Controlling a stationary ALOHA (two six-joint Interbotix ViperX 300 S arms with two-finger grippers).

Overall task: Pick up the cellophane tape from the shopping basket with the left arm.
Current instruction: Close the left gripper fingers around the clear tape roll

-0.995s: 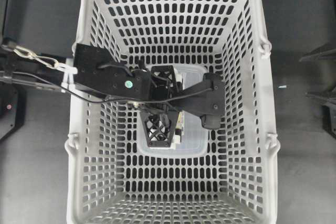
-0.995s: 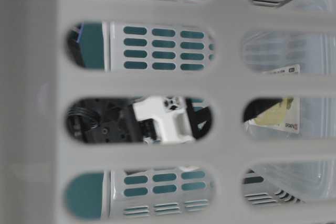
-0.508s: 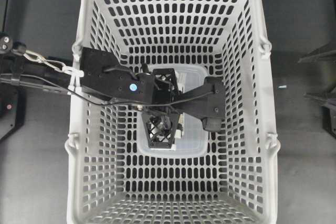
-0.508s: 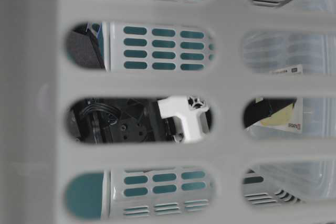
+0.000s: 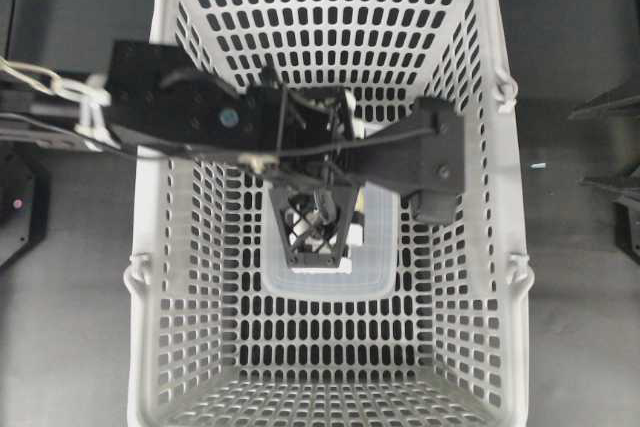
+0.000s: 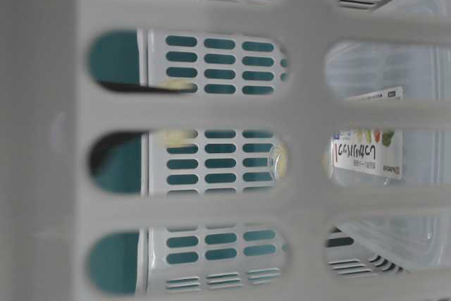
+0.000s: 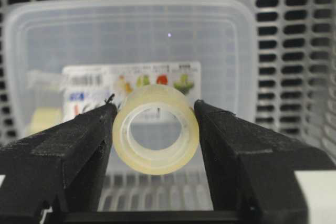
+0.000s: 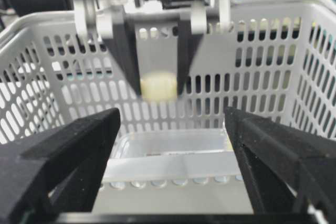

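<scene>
The shopping basket (image 5: 500, 247) walls hem the sides; above the clear container (image 5: 375, 272), room stands open.

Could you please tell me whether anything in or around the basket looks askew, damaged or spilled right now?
Nothing stands out. The left gripper holds the cellophane tape squarely between its fingers, above the clear container lying flat on the shopping basket floor. The right gripper waits open outside.

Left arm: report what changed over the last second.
The left gripper closed on the cellophane tape and lifted it off the clear container, up inside the shopping basket. Container, basket and the open right gripper stayed put.
</scene>
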